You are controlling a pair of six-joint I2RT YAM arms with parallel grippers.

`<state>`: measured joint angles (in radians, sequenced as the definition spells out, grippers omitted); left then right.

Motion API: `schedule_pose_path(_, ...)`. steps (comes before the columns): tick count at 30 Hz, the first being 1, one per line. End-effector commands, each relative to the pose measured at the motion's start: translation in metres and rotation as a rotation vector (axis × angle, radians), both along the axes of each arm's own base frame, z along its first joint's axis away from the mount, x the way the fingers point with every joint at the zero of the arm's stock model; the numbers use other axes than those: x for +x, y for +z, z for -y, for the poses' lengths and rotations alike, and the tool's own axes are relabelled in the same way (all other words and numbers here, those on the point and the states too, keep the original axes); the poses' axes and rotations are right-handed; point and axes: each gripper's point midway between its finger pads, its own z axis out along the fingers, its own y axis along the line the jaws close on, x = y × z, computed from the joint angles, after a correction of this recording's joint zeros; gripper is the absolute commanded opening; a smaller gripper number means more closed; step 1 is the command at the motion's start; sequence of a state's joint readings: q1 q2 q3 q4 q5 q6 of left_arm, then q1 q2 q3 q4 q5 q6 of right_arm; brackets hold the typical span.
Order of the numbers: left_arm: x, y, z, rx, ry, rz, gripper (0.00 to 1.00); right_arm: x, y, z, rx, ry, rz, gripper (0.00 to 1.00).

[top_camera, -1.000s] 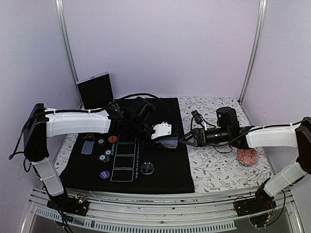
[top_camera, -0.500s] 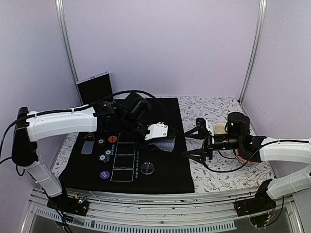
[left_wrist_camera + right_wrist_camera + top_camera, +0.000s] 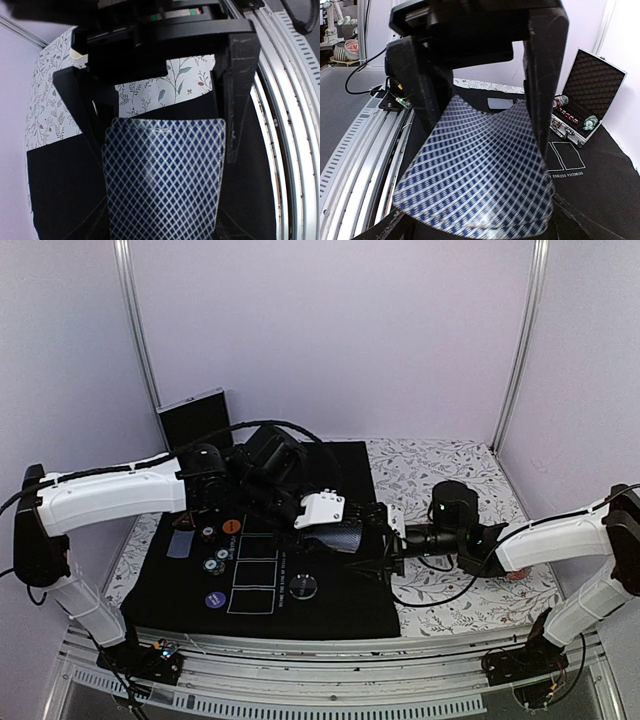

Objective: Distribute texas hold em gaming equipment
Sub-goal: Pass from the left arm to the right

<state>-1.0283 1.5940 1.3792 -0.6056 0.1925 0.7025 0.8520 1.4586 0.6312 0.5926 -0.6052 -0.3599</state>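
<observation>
Above mat (image 3: 340, 595) centre | my left claw (image 3: 167, 160) clamps the cards (image 3: 165, 195); my right claw (image 3: 487, 142) gapes astride them from 3 o'clock | chips (image 3: 213, 563), one dealt card (image 3: 180, 543) at 9 o'clock | outlined boxes (image 3: 255, 575) unfilled, so I judge most dealing remains

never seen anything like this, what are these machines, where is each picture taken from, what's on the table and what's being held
The left arm and right arm are robots bolted at the near edge. The wide picture looks down from above and behind them; the other two come from a camera on each wrist. On the black mat lie poker chips and a clear disc; an open case stands behind. The left claw holds a stack of playing cards. The right claw stands wide around the same stack; whether it grips is unclear.
</observation>
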Motion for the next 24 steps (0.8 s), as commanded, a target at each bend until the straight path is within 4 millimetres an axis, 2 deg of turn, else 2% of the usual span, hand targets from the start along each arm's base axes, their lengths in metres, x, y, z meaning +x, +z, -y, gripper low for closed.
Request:
schedule_pose_path(1,-0.003,0.02,0.004,-0.036,0.001,0.022,0.54,0.015,0.019,-0.013,0.062,-0.027,0.026,0.86)
schedule_pose_path(6,-0.002,0.018,0.004,-0.031,0.006,0.023,0.54,0.018,0.02,-0.02,0.069,-0.02,-0.003,0.77)
schedule_pose_path(12,-0.001,0.015,0.005,-0.023,0.01,0.022,0.53,0.018,0.023,-0.021,0.087,-0.016,0.001,0.6)
schedule_pose_path(14,-0.001,0.014,0.005,-0.02,0.012,0.021,0.53,0.017,0.022,-0.021,0.088,-0.008,-0.001,0.6)
schedule_pose_path(20,0.003,0.011,0.005,-0.008,0.029,0.026,0.53,0.011,0.026,-0.021,0.101,0.017,0.013,0.67)
schedule_pose_path(24,0.002,0.01,0.005,-0.01,0.026,0.02,0.54,0.008,0.031,-0.021,0.123,0.039,0.014,0.66)
